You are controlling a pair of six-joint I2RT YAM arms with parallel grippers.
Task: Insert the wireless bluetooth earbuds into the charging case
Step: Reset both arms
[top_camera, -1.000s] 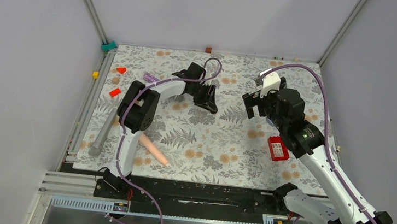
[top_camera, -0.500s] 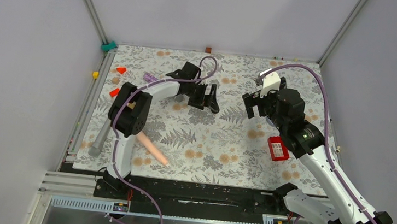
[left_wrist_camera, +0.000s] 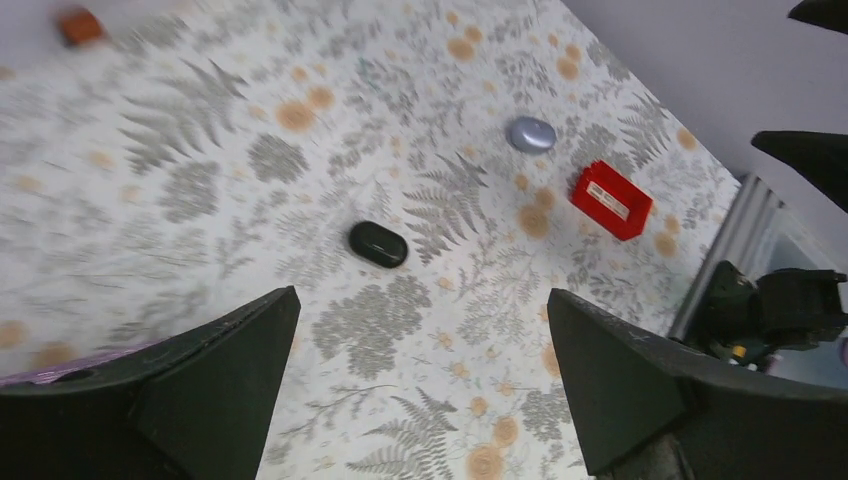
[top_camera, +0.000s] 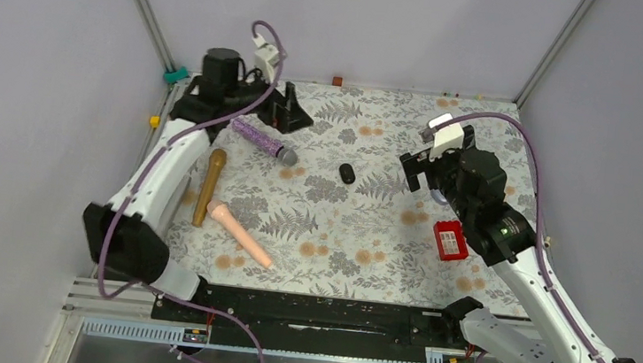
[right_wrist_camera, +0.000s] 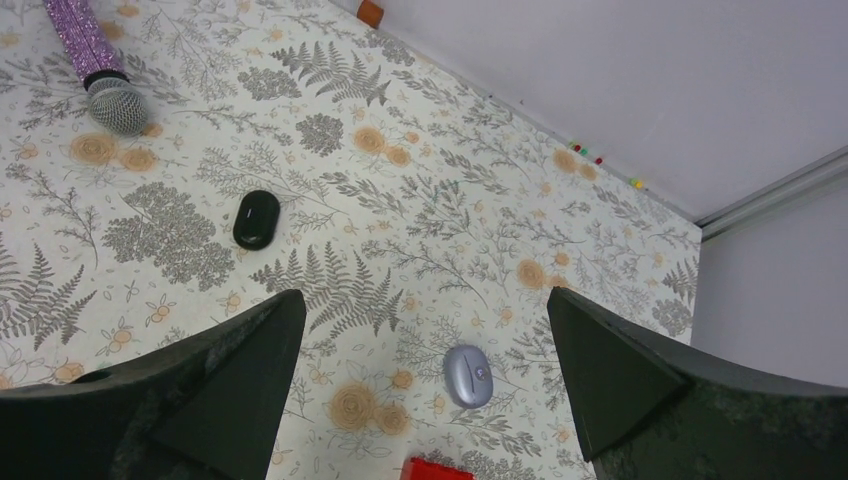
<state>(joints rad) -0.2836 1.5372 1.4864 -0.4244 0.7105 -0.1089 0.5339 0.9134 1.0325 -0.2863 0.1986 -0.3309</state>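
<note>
Top view: the glossy black oval charging case lies loose in the middle of the tabletop (top_camera: 331, 227), long axis near 12 to 6. The left fingers (top_camera: 296, 115) at its 10 o'clock and the right fingers (top_camera: 414, 171) at its 3 are spread and empty, likely leaving it clear for a pickup. Left wrist view: it points 10 to 4, with the silvery oval pod at its 2 o'clock; right wrist view: roughly 1 to 7.

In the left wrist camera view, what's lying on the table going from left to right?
Brown block → black oval pod → silver oval pod → red box.
</note>
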